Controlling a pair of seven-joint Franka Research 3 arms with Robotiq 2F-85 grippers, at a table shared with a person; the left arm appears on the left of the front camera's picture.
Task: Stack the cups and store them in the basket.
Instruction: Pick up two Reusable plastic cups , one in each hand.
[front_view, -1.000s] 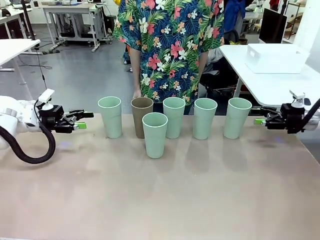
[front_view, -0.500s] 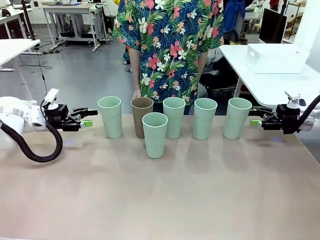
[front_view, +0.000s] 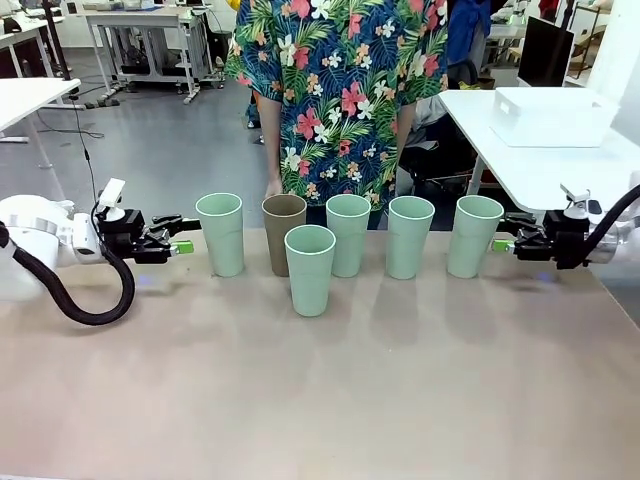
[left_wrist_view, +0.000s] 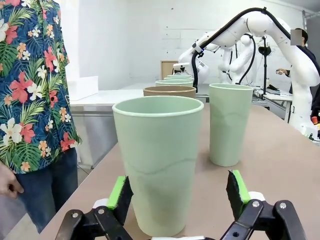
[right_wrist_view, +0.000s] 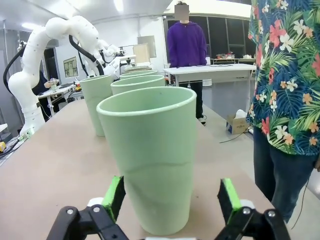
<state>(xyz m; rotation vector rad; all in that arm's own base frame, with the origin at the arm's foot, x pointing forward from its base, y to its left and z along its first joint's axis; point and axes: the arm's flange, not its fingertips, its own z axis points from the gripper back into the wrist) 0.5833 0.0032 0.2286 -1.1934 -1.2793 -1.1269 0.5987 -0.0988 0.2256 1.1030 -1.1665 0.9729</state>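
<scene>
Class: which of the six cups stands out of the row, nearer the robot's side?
The mint cup standing in front of the brown cup and its mint neighbour; the other five form one line.

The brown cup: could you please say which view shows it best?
Front view: the brown cup stands nearly whole. Left wrist view catches just its rim; right wrist view, I cannot tell.

The left arm (front_view: 40, 232) and right arm (front_view: 622, 243) are showing glossy white rounded shells, and a thick black cable (front_view: 88, 319) is looping from the left one. The left gripper (front_view: 186, 235) and right gripper (front_view: 503, 233) are wearing black linked fingers (left_wrist_view: 107, 220) tipped with bright green pads (left_wrist_view: 118, 191). Small silver screws (left_wrist_view: 98, 211) are glinting at their joints, and a small white block (front_view: 109, 192) is sitting atop each wrist.
</scene>
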